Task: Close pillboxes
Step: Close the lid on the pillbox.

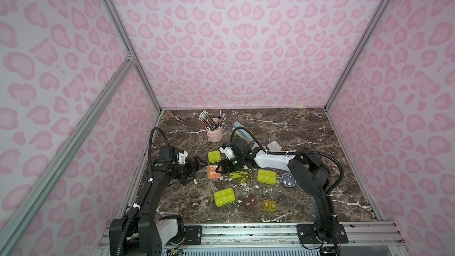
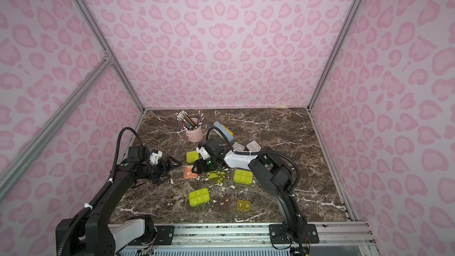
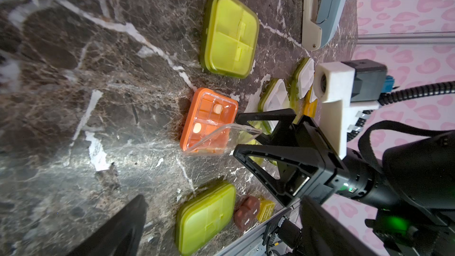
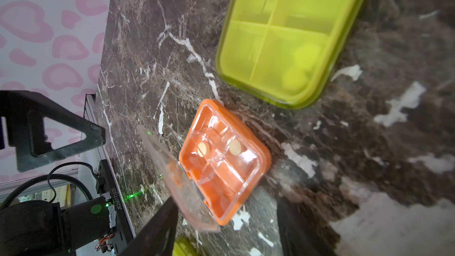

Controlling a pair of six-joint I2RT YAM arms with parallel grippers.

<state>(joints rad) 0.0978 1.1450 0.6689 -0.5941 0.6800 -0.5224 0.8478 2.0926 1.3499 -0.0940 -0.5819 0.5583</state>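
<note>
A salmon pillbox (image 4: 221,158) (image 1: 212,172) with two pale pills lies left of centre, its clear lid (image 4: 172,176) (image 3: 221,136) half raised. My right gripper (image 4: 225,213) (image 1: 218,169) is open and straddles the box's hinge side; one finger (image 4: 157,227) touches the lid. Open and empty, my left gripper (image 3: 222,200) (image 1: 194,171) hovers just left of the box. Closed lime pillboxes (image 1: 214,156) (image 1: 266,176) (image 1: 224,197) lie around. A lime lid (image 1: 240,177) lies flat open, its white trays (image 3: 275,97) beside my right gripper.
In both top views a pink pencil cup (image 1: 214,132) and a blue-grey stapler (image 1: 242,131) stand at the back. A brown box (image 1: 251,202) and an amber box (image 1: 270,205) sit near the front. A round grey box (image 1: 288,180) and pale trays (image 2: 253,146) lie to the right.
</note>
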